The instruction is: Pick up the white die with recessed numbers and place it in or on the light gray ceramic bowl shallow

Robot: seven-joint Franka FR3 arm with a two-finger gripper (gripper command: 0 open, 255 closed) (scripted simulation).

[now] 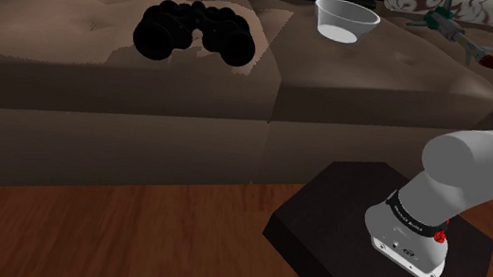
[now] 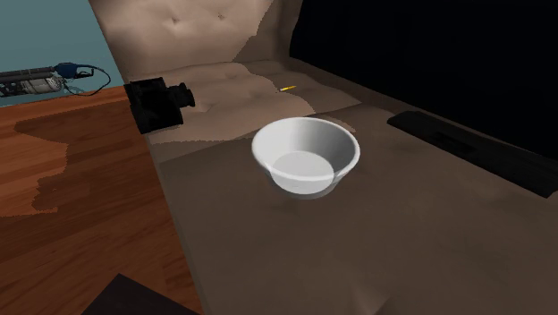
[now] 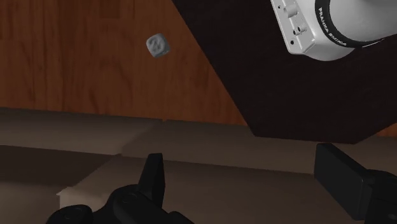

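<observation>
This is a home's living room: a wide brown sofa (image 1: 73, 56) with tufted, button-dimpled cushions stands on a reddish wooden plank floor (image 1: 109, 241), a teal wall (image 2: 45, 36) beyond, with black binoculars (image 1: 195, 31) and a pale bowl (image 2: 349, 154) on its seat.

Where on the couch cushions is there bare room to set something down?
Free: the couch surface behind the binoculars, the stretch between binoculars and bowl, and the cushion in front of the bowl. Crowded: the shoulder view's upper right, where small objects cluster beside the bowl.
</observation>
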